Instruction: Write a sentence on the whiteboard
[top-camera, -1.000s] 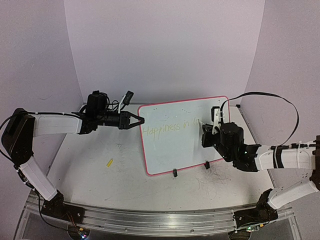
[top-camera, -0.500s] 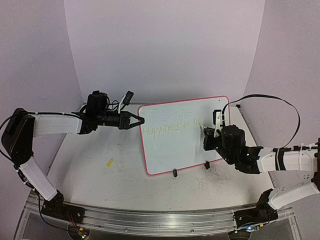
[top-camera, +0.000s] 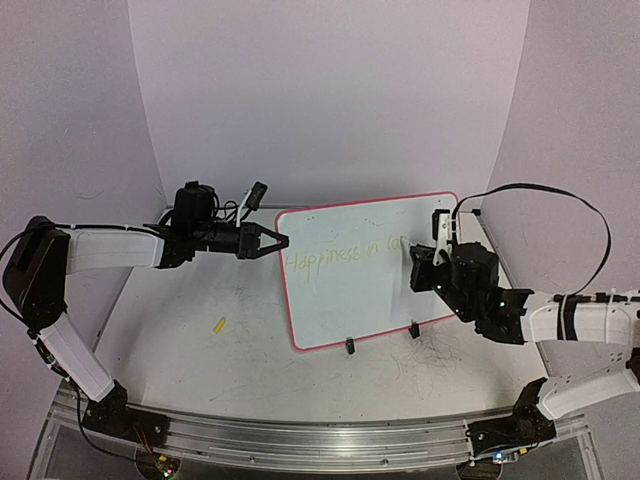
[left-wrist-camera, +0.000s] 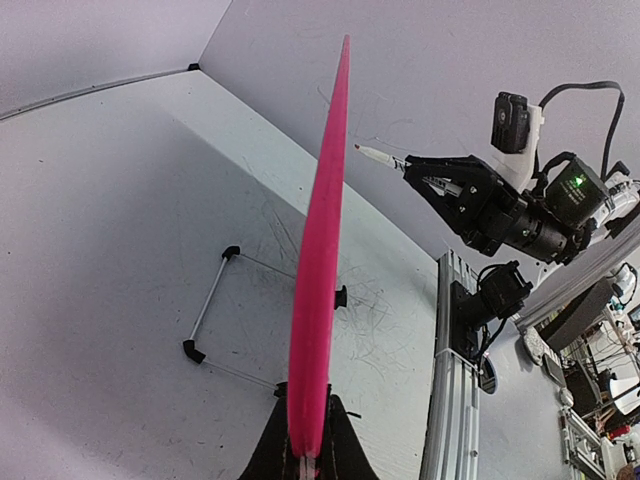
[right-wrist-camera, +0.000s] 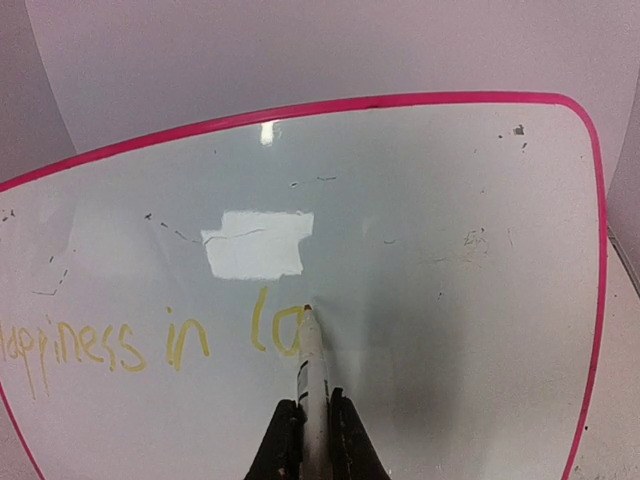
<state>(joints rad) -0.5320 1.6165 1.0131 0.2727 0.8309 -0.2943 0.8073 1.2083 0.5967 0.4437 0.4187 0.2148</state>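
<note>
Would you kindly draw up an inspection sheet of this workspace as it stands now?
Surface: white table, scuffed with grey scratch marks.
Job's things: whiteboard standing on black clip feet; sentence reads "Happiness in la", unfinished; marker with its tip on the last letter.
Clutter: small yellow piece lying on the table, left of the board.
Grippers: left gripper shut on the whiteboard's left rim; right gripper shut on the marker.
Cables: black cable loops above the right arm, off the board.
Surroundings: pale walls on three sides; metal rail along the near edge.
</note>
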